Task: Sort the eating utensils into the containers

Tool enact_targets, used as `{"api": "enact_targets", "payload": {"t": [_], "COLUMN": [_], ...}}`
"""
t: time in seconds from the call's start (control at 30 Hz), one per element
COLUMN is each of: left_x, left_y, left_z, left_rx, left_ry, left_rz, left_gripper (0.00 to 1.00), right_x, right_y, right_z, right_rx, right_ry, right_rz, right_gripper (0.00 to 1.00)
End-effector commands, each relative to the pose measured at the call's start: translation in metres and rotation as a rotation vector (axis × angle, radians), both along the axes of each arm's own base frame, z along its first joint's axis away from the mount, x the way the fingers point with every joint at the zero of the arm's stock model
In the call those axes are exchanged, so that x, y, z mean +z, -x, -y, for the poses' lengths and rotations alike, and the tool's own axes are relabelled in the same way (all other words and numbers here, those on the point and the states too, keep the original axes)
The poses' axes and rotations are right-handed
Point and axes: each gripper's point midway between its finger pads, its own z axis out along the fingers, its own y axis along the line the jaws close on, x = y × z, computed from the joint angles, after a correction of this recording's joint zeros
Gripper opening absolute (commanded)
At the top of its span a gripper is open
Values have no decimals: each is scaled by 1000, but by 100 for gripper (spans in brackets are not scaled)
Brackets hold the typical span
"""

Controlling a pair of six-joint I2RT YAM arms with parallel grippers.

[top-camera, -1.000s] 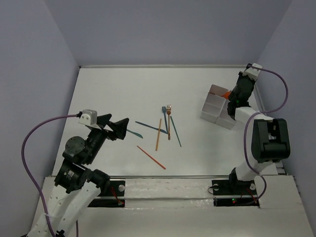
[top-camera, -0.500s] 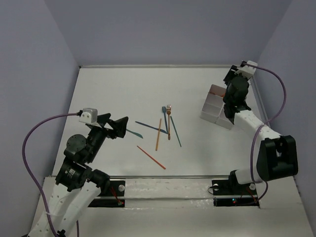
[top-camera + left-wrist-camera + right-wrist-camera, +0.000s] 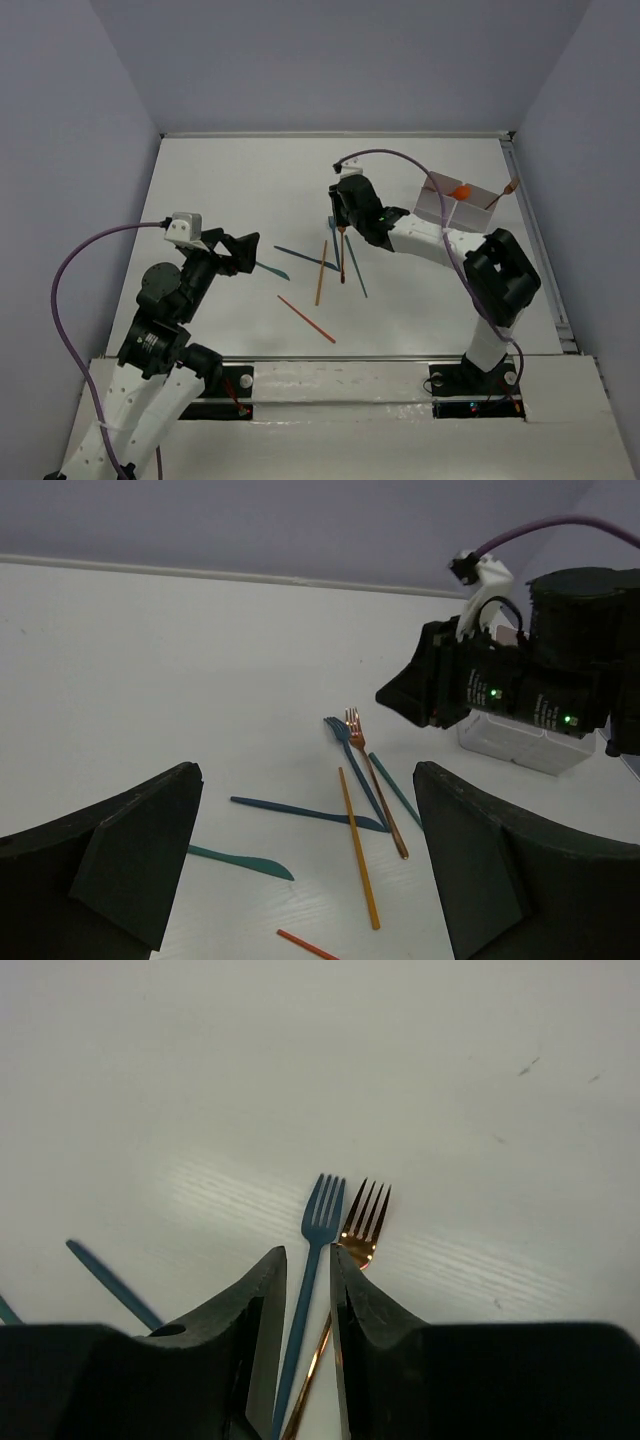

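The blue fork (image 3: 320, 1215) is lying flat on the table (image 3: 230, 180) among the loose utensils, tines pointing away from the arms, just beside the orange fork (image 3: 362, 1222). The right gripper (image 3: 308, 1250) is hanging low over it, jaws standing narrowly apart astride the handle and not visibly pinching it. The step in hand is looking like the pick of this fork. Doing it well is meaning keeping the fingers square to the handle, going down until the tips are meeting the table, and keeping the right finger off the orange fork so that only one piece is coming up; the handle is looking thin and slick, so a pinch near the neck is probably holding truest. The box (image 3: 440, 200) is sitting to the right, well apart from the pile, with an orange piece (image 3: 462, 190) showing in it. The left gripper (image 3: 308, 770) is hovering at the left, jaws wide apart and empty, facing the pile. An orange stick (image 3: 321, 272) and a teal knife (image 3: 272, 270) are lying nearer the arms. The table is showing white and matte; lilac walls (image 3: 330, 60) are closing it in on three sides; a purple cable (image 3: 395, 160) is looping over the right arm.
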Motion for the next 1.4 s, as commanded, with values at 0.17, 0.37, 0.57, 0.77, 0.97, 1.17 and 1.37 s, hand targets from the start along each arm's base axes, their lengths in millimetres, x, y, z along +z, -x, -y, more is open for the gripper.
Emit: {"api": "enact_targets", "payload": {"t": [0.17,0.37,0.57,0.77,0.97,1.17,1.37], "left_x": [28,29,29,31,32,33,34], "left_y": [-2,-1,-1,1,2,2,2], "left_z": [-4,-1,-2,-2,-2,-3,-3], "left_rx": [15,-2,1,-2,-4,-2,-4], "left_ry": [19,22,23,26,28,28,30], "left_rz": [71,73,76,85,89,90,95], "left_gripper": [99,99,99,99,99,99,99], "right_x": [-46,-68,-87,-100,-118,-121,-114], "right_y": [3,7,8,6,1,-9,-20], "right_z": [-21,-32,-34,-34,-35,-35,-39], "right_rx": [64,90,80,61,45,18,4], "right_ry": [81,94,127,131,161,178,182], "right_rz": [-208,-265,-299,-314,-331,-314,-285], "right_gripper": [34,34,35,35,35,31,14]}}
